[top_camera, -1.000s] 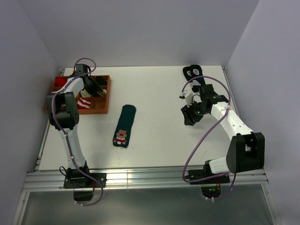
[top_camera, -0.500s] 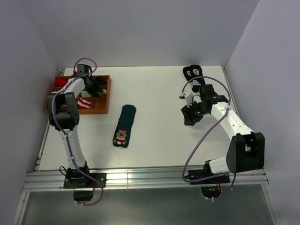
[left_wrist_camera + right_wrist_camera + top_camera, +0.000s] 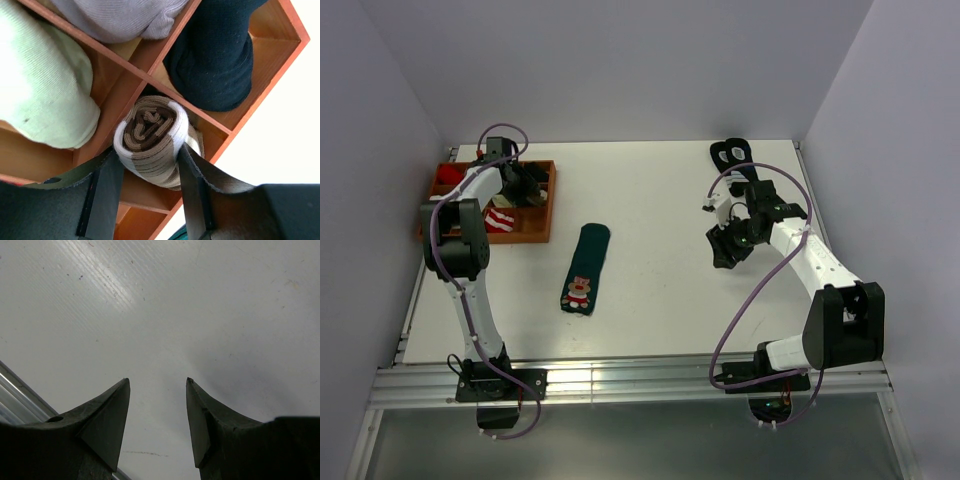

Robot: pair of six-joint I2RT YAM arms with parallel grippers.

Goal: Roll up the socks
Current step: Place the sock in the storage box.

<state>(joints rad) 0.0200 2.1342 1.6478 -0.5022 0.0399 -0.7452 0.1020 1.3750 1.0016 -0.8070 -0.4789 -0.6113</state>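
Brown sock (image 3: pixel 152 137), cream-striped and wound into a tight roll, sits in a compartment of the wooden tray (image 3: pixel 260 100), close to the outer wall, with its spiral end facing my left wrist camera. My left pincer (image 3: pixel 527 186) straddles it. The two fingers (image 3: pixel 106 195) stand partway apart and touch the roll at its 9 and 3 o'clock flanks, but I cannot tell whether they squeeze it or only lie against the knit. Around the roll, each in its own compartment, a navy sock (image 3: pixel 215 60) lies at 1 o'clock, a grey sock (image 3: pixel 120 17) at 12 and a pale sock (image 3: pixel 45 90) at 10. From above, the tray is at 10 o'clock on the table (image 3: pixel 660 200), and a red-striped sock (image 3: pixel 500 219) shows in its near side. The green sock (image 3: pixel 585 268) lies flat and unrolled just left of the table's middle, its bear end toward 6 o'clock, apart from the tray at the tray's 4 o'clock. My right pincer (image 3: pixel 157 381) hangs at 3 o'clock over the table, jaws wide, with nothing between them. Black socks (image 3: pixel 730 152) lie at 1 o'clock by the far edge.
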